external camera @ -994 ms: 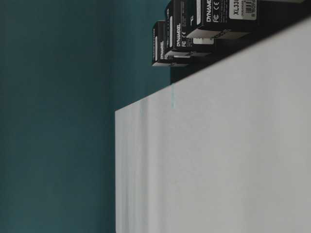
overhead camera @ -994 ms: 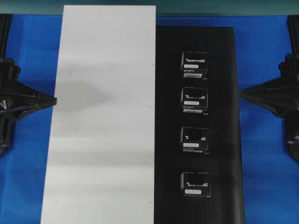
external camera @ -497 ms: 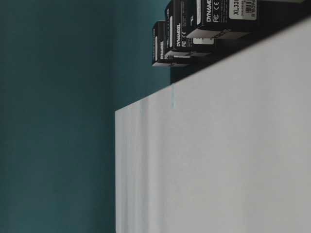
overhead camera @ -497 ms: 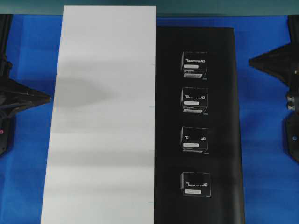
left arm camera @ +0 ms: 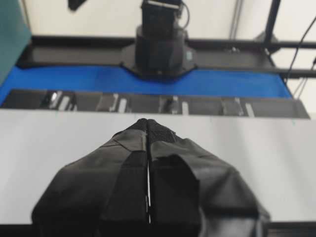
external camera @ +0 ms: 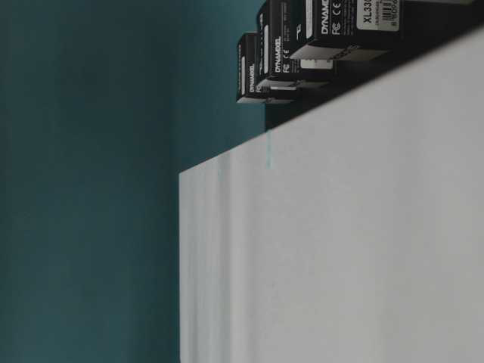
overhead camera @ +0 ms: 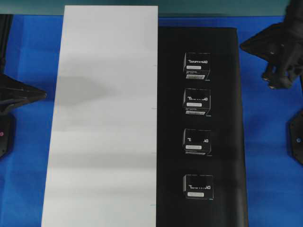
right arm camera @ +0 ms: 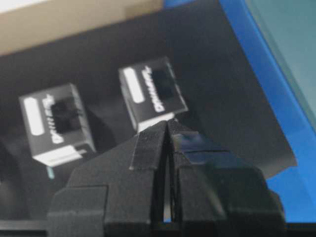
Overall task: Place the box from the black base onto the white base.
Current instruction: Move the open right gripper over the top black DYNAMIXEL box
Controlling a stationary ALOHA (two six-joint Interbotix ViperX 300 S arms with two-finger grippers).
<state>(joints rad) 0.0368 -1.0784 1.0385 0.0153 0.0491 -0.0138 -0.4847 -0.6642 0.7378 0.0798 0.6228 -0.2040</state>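
On the black base (overhead camera: 222, 118), small black white-lettered box (overhead camera: 197, 65); both arms' jaws closed, empty.

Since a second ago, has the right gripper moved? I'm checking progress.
Yes. The right gripper has swung toward the top of the overhead view, now beside the black base's far corner.

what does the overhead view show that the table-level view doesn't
Only overhead: all four boxes in a column on the black base, the blue surface, and both arms, the left gripper and right gripper off the bases. Only table-level: the boxes' side lettering and a barcode label. Both: the white base with no box on it.
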